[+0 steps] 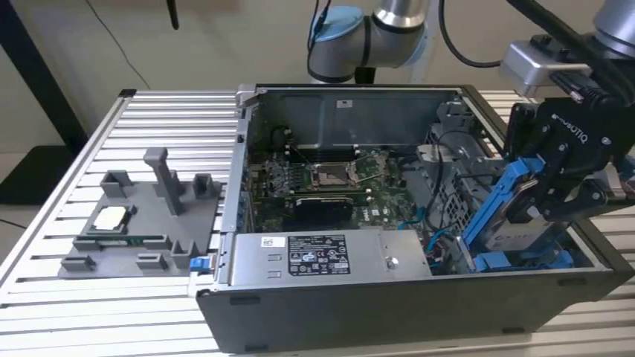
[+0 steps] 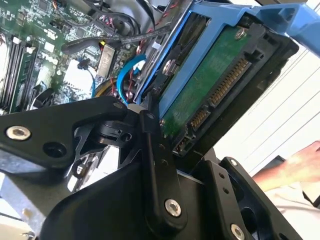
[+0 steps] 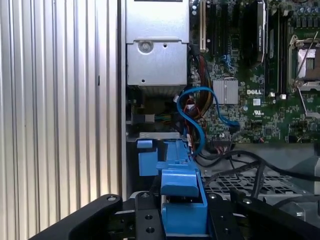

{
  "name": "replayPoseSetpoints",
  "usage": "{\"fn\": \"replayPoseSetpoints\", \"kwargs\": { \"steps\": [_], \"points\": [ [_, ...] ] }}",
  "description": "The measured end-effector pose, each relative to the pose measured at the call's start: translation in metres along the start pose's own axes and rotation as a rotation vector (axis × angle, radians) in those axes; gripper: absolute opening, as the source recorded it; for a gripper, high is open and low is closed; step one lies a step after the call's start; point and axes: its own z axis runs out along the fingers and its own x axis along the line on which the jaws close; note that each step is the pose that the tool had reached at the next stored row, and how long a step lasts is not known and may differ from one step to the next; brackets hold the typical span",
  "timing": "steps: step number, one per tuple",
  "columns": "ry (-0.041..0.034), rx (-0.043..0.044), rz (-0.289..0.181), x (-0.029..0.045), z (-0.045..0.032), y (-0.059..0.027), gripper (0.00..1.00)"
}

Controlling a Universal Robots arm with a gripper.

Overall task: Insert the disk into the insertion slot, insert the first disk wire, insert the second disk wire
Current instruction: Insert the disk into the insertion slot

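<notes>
Setting: An open computer case [image 1: 397,312] is lying on a ribbed metal desk [image 1: 100,312], its inside facing up.
Claw: The claw [image 1: 543,195] is hanging over the case's near corner at the exterior view's right, its fingers pinching the disk [image 1: 516,232] by its blue frame.
Disk: It is being held with its lower end in the bay opening, standing steeply on end. Its green circuit-board face is showing in the second wrist view.
Insertion slot: The insertion slot [image 1: 526,260] is lying at the disk's lower end, beside the power-supply box [image 1: 328,256].
Key relation: The disk's long axis is leaning, with its upper end toward the exterior view's right and its lower end pointing down at the slot.
Wires: A blue cable [image 3: 192,115] is curling loose between the slot and the motherboard [image 1: 317,178].
Progress: The disk is seemingly not yet seated.
</notes>
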Motion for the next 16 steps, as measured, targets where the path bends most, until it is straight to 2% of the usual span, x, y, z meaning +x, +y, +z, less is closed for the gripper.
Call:
{"fn": "replayPoseSetpoints", "kwargs": {
  "steps": [2, 9, 10, 16],
  "points": [
    [0.0000, 0.0000, 0.000, 0.0000, 0.0025, -0.0001, 0.33],
    [0.0003, 0.0000, 0.000, 0.0000, 0.0025, -0.0002, 0.34],
    [0.0001, 0.0000, 0.000, 0.0000, 0.0023, -0.0002, 0.40],
    [0.0003, -0.0011, 0.000, -0.0001, -0.0063, 0.0003, 0.40]
  ]
}}
